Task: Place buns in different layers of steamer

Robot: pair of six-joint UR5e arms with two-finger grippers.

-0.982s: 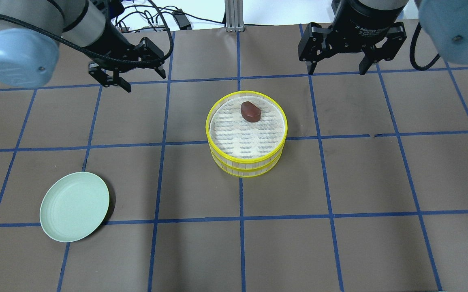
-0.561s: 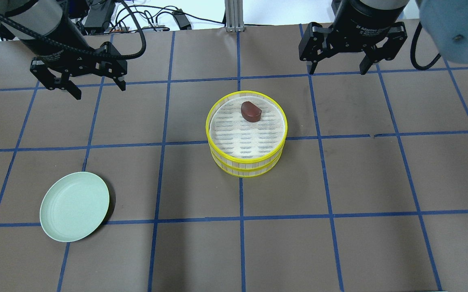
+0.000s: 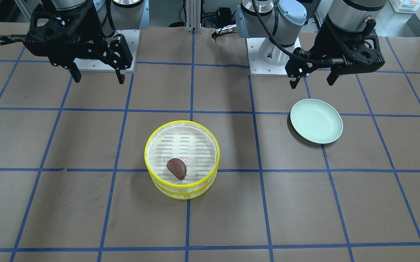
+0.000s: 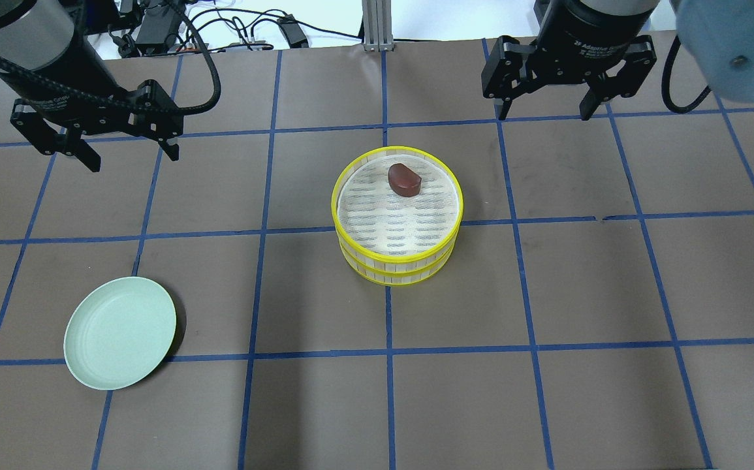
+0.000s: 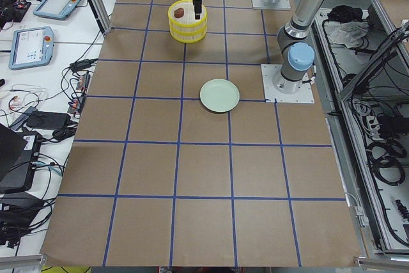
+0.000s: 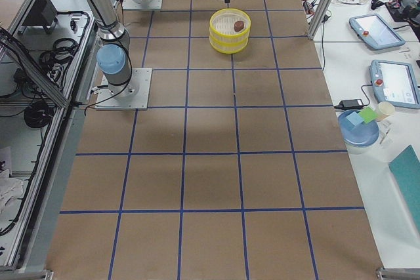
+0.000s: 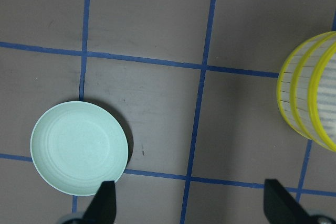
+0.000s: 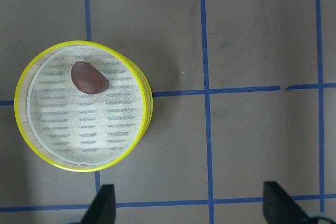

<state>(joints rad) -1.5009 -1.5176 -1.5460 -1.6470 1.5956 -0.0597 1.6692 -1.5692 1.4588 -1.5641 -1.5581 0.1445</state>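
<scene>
1. The left hand point(image 4: 133, 160) is spread wide and holds nothing. It hangs above the bare worktop point(image 4: 612, 294), well apart from the steamer.
2. Change noted: over the last second the left hand has travelled away from the steamer towards the left edge of the worktop and turned at the wrist. Its jaws were just as wide throughout.
3. The right hand point(image 4: 544, 116) is also wide and empty. It has not moved and sits above the far part of the worktop, behind and to the right of the steamer.
4. The brown bun point(image 4: 404, 179) lies on the mesh floor of the upper tray point(image 4: 333, 203), near the far wall. It is in the same spot as a second ago.
5. The upper tray sits squarely on the lower tray point(image 4: 386, 266). The stack has not shifted.
6. The white bun shows in no view. The upper tray covers the floor of the lower tray, so its presence there cannot be confirmed.
7. The plate point(image 4: 119, 333) lies at the near left, well apart from the stack, with nothing on it. The left wrist view looks straight down on it.
8. Judgement: with both hands empty, the plate bare and the left arm drawing back, the placing appears finished or nearly so. The one open point is the hidden lower layer.
</scene>
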